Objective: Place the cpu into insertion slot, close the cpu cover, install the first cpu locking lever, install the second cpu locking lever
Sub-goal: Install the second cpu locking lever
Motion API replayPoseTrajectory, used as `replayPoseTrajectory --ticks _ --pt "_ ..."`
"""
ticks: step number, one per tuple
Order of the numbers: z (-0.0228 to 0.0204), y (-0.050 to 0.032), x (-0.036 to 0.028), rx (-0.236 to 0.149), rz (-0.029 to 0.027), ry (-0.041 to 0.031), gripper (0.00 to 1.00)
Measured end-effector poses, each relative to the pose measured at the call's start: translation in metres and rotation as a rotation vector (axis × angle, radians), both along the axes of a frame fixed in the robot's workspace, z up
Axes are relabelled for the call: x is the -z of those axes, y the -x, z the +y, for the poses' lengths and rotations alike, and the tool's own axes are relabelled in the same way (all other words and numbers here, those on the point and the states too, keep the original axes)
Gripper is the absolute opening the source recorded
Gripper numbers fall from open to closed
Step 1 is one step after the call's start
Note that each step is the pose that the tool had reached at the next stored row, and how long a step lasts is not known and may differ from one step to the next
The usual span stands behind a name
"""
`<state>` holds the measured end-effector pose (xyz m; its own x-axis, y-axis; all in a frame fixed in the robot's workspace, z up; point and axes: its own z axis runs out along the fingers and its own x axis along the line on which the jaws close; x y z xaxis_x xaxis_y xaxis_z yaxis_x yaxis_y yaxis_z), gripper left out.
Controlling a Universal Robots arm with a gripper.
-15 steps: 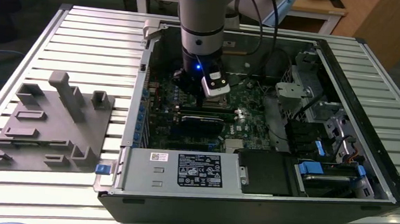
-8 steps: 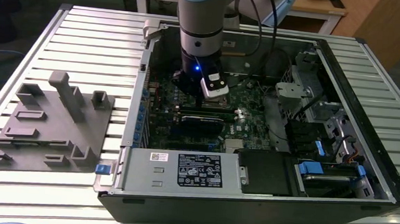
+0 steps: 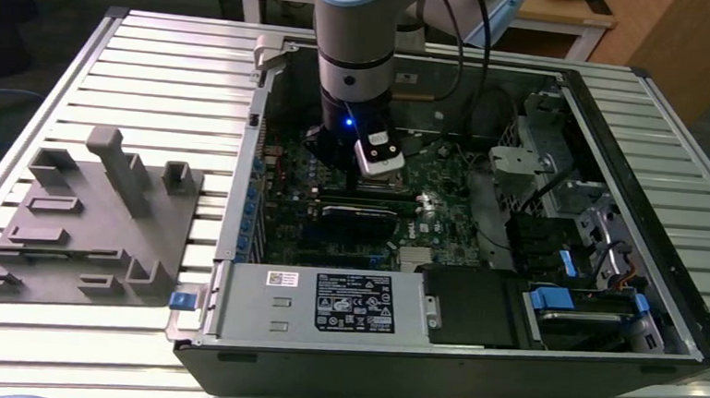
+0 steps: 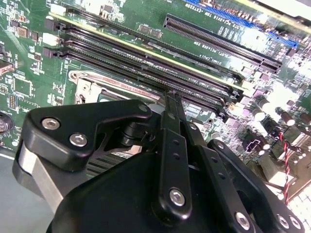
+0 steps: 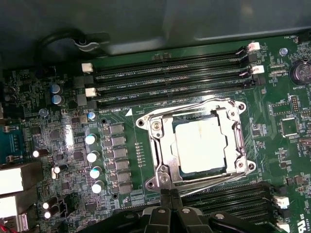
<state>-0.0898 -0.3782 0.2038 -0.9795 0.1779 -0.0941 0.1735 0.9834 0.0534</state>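
The pincer (image 5: pixel 171 200) is seen in the first wrist view with its fingertips drawn together and nothing held between them, poised at the edge of the insertion slot (image 5: pixel 195 143). The cpu (image 5: pixel 200 144) is seated in that slot, its pale metal top framed by the cpu cover (image 5: pixel 236 138), which is laid flat over it. Rows of long dark memory slots (image 5: pixel 170 80) are ranged just beside the socket on the green circuit board (image 5: pixel 121 160). In the exterior view the arm (image 3: pixel 355 60) is lowered into the open computer case (image 3: pixel 649 226), which is set on the slatted bench (image 3: pixel 166 67).
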Motion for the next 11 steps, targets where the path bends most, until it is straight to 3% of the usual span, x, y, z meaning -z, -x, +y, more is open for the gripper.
replayPoseTrajectory --ticks 11 --pt "-0.0001 0.0017 0.0043 0.000 0.0001 -0.0059 0.11"
